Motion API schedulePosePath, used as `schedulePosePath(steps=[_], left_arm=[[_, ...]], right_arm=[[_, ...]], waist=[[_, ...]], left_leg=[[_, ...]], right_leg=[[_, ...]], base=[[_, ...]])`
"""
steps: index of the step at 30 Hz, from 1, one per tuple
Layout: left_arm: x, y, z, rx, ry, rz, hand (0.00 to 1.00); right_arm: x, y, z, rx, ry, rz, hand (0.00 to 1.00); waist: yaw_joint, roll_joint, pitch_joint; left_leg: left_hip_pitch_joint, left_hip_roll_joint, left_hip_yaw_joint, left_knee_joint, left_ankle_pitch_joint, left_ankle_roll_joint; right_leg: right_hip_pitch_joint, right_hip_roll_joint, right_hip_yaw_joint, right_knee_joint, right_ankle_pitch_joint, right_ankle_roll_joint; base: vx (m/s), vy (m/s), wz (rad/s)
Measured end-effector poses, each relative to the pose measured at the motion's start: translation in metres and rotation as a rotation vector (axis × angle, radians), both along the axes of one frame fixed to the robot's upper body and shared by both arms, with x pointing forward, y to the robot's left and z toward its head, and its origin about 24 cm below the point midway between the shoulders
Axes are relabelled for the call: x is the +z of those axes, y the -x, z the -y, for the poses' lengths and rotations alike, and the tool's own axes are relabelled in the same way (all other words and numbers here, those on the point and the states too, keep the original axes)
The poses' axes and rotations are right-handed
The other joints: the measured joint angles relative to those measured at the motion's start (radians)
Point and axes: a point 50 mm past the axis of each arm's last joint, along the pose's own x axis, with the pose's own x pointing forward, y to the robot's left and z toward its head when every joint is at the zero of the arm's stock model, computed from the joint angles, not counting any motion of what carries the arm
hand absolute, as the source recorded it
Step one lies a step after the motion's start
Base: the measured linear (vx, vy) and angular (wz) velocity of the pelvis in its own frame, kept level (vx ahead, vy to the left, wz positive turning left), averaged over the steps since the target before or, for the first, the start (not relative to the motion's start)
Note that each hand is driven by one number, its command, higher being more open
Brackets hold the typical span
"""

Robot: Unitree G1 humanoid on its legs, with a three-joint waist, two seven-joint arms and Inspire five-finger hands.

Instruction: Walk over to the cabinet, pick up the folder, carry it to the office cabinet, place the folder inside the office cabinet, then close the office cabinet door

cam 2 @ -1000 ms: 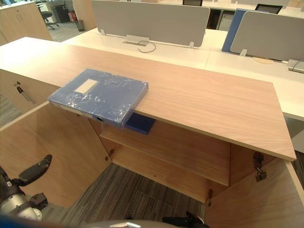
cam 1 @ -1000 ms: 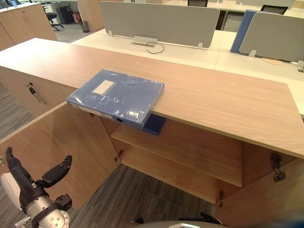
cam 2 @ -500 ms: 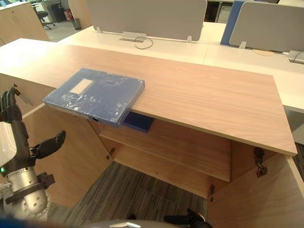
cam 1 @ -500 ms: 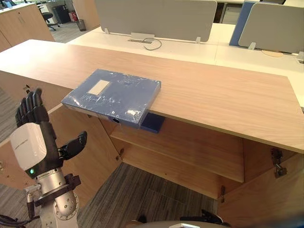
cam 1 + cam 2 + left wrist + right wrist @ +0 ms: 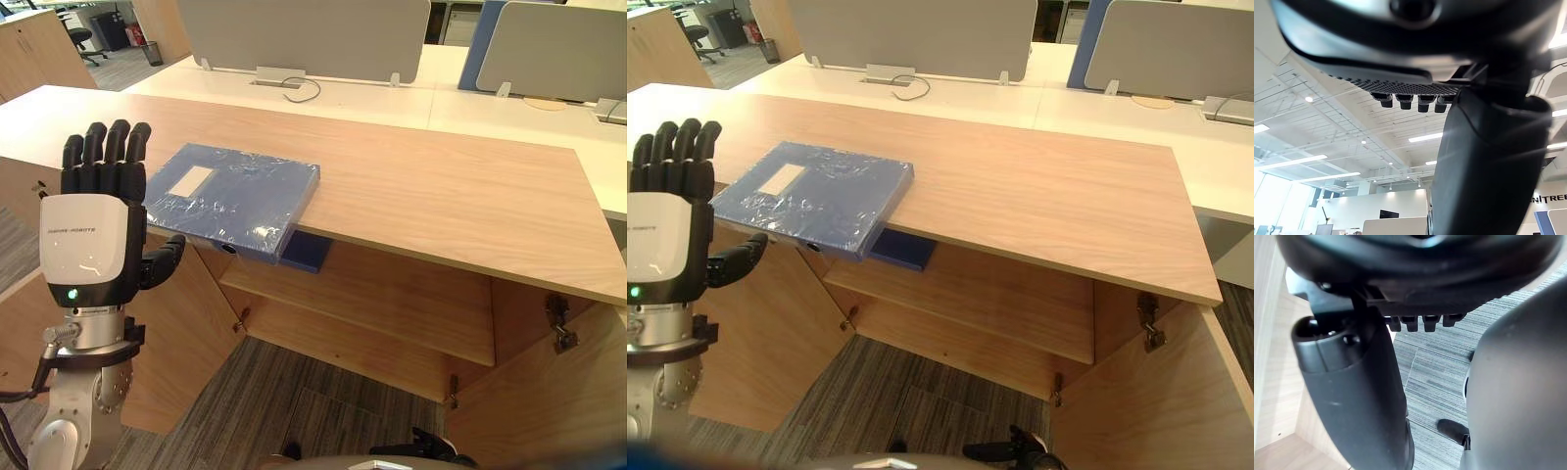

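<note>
A blue folder (image 5: 230,201) wrapped in clear film lies flat on the wooden cabinet top (image 5: 441,196), its near corner overhanging the front edge. My left hand (image 5: 93,235) is raised upright just left of the folder, its back towards me, fingers straight and thumb (image 5: 162,262) out to the side; it is open and apart from the folder. In the left wrist view the left hand (image 5: 1488,161) points at the ceiling. My right hand (image 5: 1352,396) hangs low over the grey carpet, fingers relaxed, holding nothing.
Below the top the cabinet stands open, with a shelf (image 5: 392,313) and a second blue item (image 5: 306,253) on it under the folder. Its left door (image 5: 186,323) and right door (image 5: 549,411) swing out towards me. White desks with grey dividers (image 5: 304,34) lie behind.
My left hand has risen from low at the lower left to upright beside the folder. The camera has shifted a little; the folder has not moved.
</note>
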Motion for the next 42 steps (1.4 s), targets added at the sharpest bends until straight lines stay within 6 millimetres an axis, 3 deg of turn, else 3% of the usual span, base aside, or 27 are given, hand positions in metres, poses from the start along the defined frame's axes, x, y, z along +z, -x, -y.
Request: schedulePosePath(steps=[6, 11, 27, 35, 36, 40, 42], left_arm=[[-0.013, -0.015, 0.0, -0.058, -0.054, -0.111, 1.0], [-0.029, -0.024, -0.009, -0.056, -0.09, -0.236, 1.0], [-0.038, -0.032, -0.025, -0.004, -0.098, -0.319, 1.0], [-0.056, -0.047, -0.025, -0.005, -0.079, -0.405, 1.0], [-0.058, -0.048, -0.026, -0.004, -0.078, -0.417, 0.0], [-0.062, -0.055, -0.025, -0.014, -0.104, -0.458, 0.0], [-0.054, -0.062, -0.023, -0.02, -0.11, -0.415, 0.0]], right_arm=[[0.0, -0.001, -0.002, 0.054, 0.011, -0.002, 1.0], [0.001, -0.004, -0.005, 0.074, 0.007, 0.016, 1.0], [0.001, -0.003, -0.006, 0.074, 0.006, 0.014, 1.0], [0.002, -0.007, -0.007, 0.081, 0.004, 0.031, 1.0], [0.002, -0.007, -0.007, 0.085, 0.004, 0.032, 1.0], [0.002, -0.007, -0.008, 0.085, 0.003, 0.032, 1.0], [0.002, -0.007, -0.007, 0.085, 0.004, 0.032, 1.0]], waist=[[0.005, -0.006, -0.008], [-0.012, -0.012, -0.013], [-0.02, -0.017, -0.017], [-0.032, -0.008, -0.023], [-0.038, -0.008, -0.023], [-0.044, -0.007, -0.023], [-0.044, -0.007, -0.023]], left_leg=[[0.0, 0.008, 0.022, -0.006, 0.004, -0.002], [0.02, 0.012, 0.039, -0.028, 0.014, 0.001], [0.02, 0.014, 0.054, -0.029, 0.015, 0.001], [0.019, 0.015, 0.057, -0.029, 0.016, 0.003], [0.019, 0.015, 0.06, -0.029, 0.016, 0.003], [0.02, 0.017, 0.077, -0.029, 0.016, 0.003], [0.021, 0.018, 0.082, -0.029, 0.016, 0.003]], right_leg=[[-0.022, 0.004, 0.022, 0.022, -0.003, -0.006], [-0.02, 0.007, 0.034, 0.018, 0.0, -0.01], [0.001, 0.017, 0.047, -0.049, 0.04, -0.007], [0.003, 0.019, 0.05, -0.058, 0.048, -0.006], [0.003, 0.019, 0.052, -0.06, 0.05, -0.006], [0.003, 0.024, 0.068, -0.075, 0.062, -0.007], [0.003, 0.025, 0.073, -0.081, 0.068, -0.007]], base=[[-0.03, -0.017, -0.1], [-0.02, -0.002, -0.1], [0.0, 0.005, -0.02], [0.0, 0.001, 0.0], [0.0, 0.008, -0.04], [0.0, 0.015, -0.12], [-0.01, 0.015, -0.1]])
